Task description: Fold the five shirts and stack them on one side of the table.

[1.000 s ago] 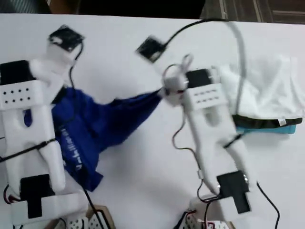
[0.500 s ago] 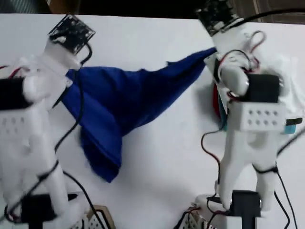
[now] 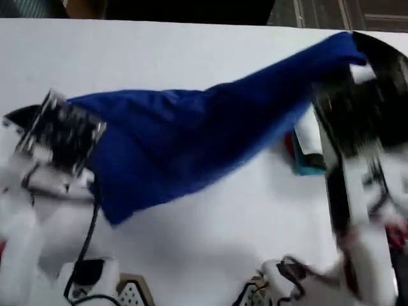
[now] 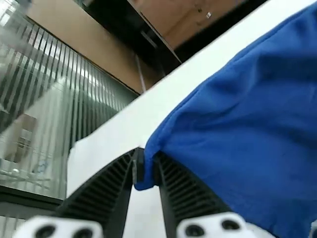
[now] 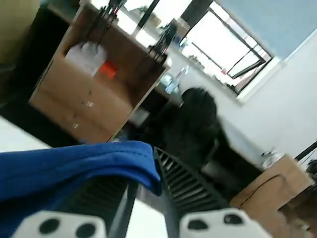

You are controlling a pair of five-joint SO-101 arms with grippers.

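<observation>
Left gripper (image 4: 144, 171) clenched on shirt (image 4: 237, 109) edge — right gripper (image 5: 143, 188) clenched on opposite corner. Blue shirt stretched between both, raised over table (image 3: 191, 57) — folded pile (image 3: 305, 156) near right end.

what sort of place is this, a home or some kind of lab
Probably an office or lab workroom rather than a home: a wooden shelf cabinet beside large windows, a slatted glass partition beyond the white table, and a blue cloth shirt stretched above it.
</observation>
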